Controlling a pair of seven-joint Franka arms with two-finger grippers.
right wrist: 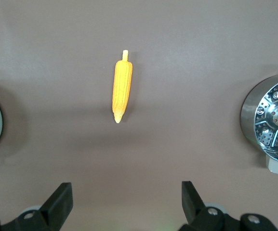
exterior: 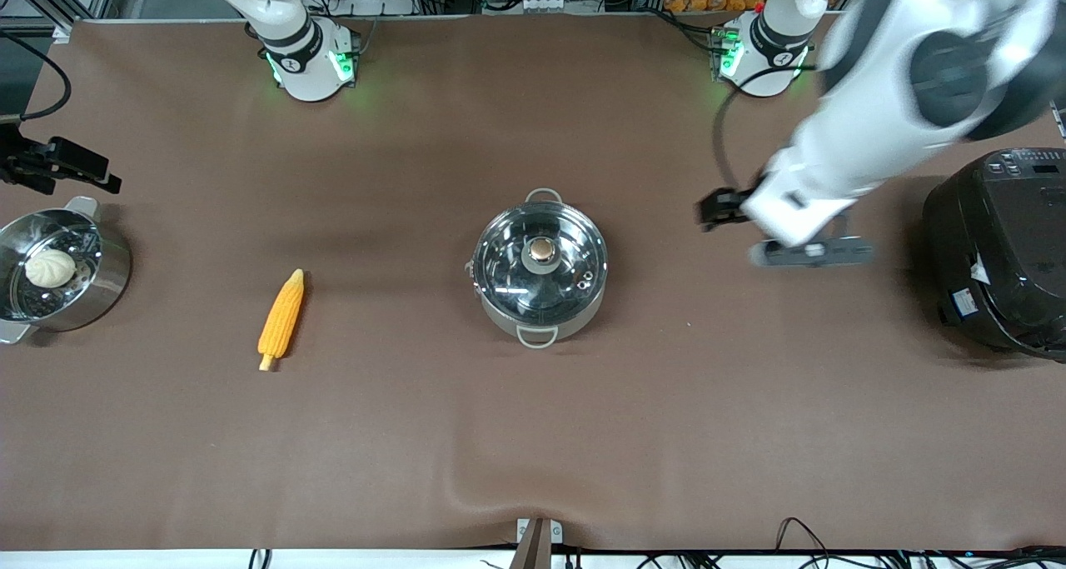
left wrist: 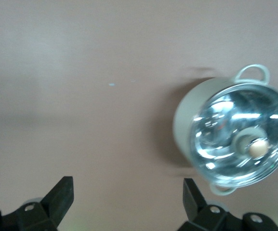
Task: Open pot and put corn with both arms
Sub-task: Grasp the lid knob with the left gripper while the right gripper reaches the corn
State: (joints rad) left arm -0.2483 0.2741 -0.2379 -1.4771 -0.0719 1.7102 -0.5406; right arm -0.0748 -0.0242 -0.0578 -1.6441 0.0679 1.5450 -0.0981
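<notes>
The lidded pot (exterior: 540,271) sits mid-table; the steamer pot (exterior: 104,290) at nine o'clock holds a bun (exterior: 50,267). The corn (exterior: 281,319) lies between them. The left gripper (left wrist: 128,199) and the right gripper (right wrist: 126,202) hang with fingers spread, empty.

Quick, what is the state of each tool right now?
Left tool: open, holding nothing, over bare table beside the pot.
Right tool: open, holding nothing, over the table near the corn.

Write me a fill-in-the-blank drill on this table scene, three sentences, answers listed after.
1. The pot is covered by a clear glass ____.
2. The corn lies on the table between the pot and the steamer pot that holds a white ____.
3. The left gripper is over bare table with its fingers ____.

Answers: lid; bun; open
</notes>
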